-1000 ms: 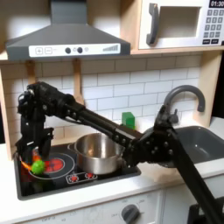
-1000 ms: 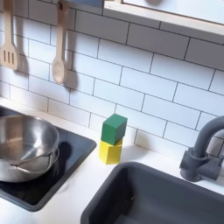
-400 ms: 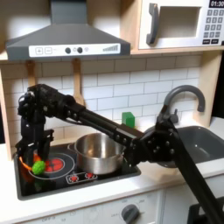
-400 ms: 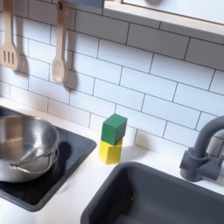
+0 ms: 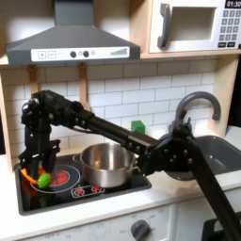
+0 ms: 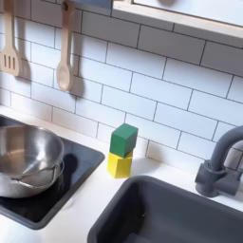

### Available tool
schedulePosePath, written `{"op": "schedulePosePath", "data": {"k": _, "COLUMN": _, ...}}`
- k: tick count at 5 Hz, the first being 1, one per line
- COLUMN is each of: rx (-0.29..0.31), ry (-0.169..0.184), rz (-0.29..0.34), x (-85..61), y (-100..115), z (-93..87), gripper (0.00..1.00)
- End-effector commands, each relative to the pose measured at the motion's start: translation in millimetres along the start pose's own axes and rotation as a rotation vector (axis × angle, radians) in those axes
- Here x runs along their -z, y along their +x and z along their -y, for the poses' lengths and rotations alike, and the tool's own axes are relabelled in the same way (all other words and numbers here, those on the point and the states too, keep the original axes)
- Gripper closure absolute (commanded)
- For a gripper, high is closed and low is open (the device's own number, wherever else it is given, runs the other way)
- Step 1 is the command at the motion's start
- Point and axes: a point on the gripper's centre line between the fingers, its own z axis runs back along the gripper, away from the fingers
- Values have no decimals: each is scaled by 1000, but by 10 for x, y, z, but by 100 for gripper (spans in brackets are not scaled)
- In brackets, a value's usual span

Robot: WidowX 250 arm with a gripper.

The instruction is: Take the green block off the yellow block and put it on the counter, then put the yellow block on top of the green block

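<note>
Against the tiled wall, second exterior view: small green cube (image 6: 123,140) sits atop small yellow cube (image 6: 119,164) on the off-white countertop (image 6: 85,211) | first exterior view's left: black gripper (image 5: 36,171) low over rounded toy food (image 5: 40,176) on black stovetop (image 5: 66,193) — jaw opening unclear | steel pot (image 6: 24,159) — beside blocks

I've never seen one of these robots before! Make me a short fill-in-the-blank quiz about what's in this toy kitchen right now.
1. The green block sits on top of the ____ block.
2. The steel pot stands on the black ____.
3. In the first exterior view, the gripper hangs over the stovetop's ____ side, by the toy food.
4. Wooden utensils hang on the tiled ____.

Missing words: yellow; stovetop; left; wall
</note>
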Motion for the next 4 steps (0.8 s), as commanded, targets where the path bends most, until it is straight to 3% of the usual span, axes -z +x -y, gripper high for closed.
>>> {"op": "schedulePosePath", "data": {"k": 1, "rx": 69, "ry": -36, "rz": -12, "x": -66, "y": -248, "z": 61, "gripper": 100}}
{"op": "schedulePosePath", "data": {"k": 4, "rx": 114, "ry": -59, "rz": 2, "x": -202, "y": -555, "z": 27, "gripper": 100}}
